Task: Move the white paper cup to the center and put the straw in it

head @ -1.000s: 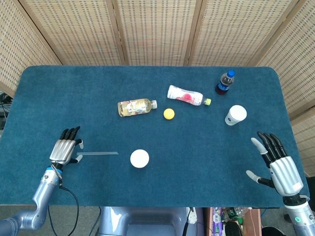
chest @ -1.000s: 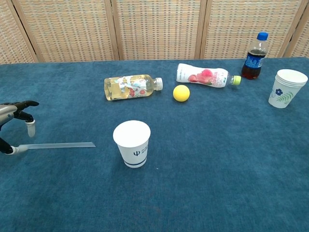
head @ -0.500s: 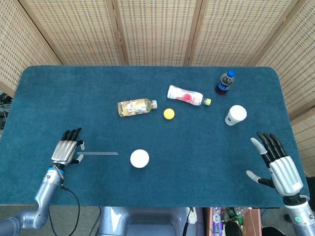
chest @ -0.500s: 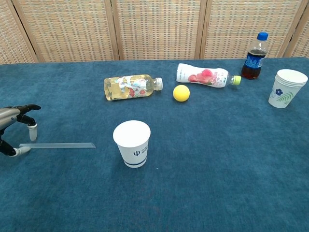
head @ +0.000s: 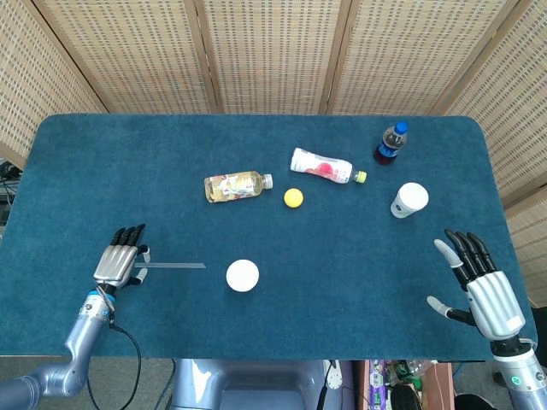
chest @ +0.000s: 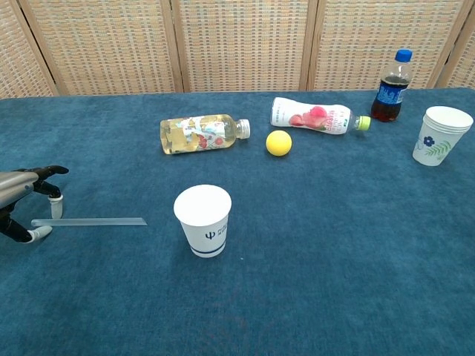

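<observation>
While the straw (chest: 89, 222) lies flat, the left robot hand (head: 118, 262) has stayed at its end.

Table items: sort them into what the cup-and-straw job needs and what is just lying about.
For the job:
white paper cup, upright near the center
straw, flat on the cloth
left hand, at the straw's end

Lying about:
yellow ball
two bottles on their sides
cola bottle
flowered cup

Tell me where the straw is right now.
In the chest view the straw lies flat on the blue tabletop, left of the white paper cup, its left end at the fingertips of the left hand.
</observation>
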`<state>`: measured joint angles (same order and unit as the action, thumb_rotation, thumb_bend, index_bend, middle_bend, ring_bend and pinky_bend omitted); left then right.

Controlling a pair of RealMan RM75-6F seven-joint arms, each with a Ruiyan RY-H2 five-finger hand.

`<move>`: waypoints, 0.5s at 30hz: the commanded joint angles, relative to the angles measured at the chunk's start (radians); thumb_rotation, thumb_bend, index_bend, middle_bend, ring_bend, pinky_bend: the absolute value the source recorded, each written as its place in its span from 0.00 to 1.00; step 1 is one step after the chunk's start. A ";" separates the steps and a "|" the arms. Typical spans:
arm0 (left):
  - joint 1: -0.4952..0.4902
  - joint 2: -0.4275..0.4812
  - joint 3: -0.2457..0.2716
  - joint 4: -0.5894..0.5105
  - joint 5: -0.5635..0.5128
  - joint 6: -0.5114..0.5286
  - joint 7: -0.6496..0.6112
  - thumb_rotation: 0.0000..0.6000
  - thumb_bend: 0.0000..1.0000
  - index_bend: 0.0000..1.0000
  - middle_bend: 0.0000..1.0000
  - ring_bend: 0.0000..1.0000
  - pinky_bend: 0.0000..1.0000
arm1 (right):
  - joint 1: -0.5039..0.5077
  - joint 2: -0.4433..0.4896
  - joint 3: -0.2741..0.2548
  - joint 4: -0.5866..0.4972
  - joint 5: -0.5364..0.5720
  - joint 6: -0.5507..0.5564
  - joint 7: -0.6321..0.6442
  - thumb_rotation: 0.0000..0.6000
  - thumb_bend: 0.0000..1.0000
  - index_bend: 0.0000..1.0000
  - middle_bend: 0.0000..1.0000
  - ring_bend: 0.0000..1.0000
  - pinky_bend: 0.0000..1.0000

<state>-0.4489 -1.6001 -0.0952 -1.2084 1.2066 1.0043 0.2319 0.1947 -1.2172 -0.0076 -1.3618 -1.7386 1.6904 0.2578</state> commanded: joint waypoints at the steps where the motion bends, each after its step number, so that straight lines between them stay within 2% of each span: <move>1: 0.000 -0.002 -0.001 0.000 -0.005 0.002 0.007 1.00 0.43 0.54 0.00 0.00 0.00 | -0.001 0.000 0.001 0.000 -0.001 -0.003 0.001 1.00 0.10 0.10 0.00 0.00 0.00; 5: 0.000 -0.003 -0.003 -0.003 -0.012 0.004 0.016 1.00 0.47 0.56 0.00 0.00 0.00 | -0.001 0.001 0.003 0.000 -0.002 -0.005 0.001 1.00 0.10 0.10 0.00 0.00 0.00; 15: 0.005 0.017 -0.010 -0.015 0.023 0.062 0.005 1.00 0.47 0.57 0.00 0.00 0.00 | -0.005 0.001 0.008 0.000 -0.006 -0.008 0.000 1.00 0.10 0.10 0.00 0.00 0.00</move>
<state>-0.4445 -1.5895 -0.1033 -1.2208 1.2174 1.0524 0.2399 0.1898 -1.2160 0.0007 -1.3622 -1.7449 1.6822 0.2582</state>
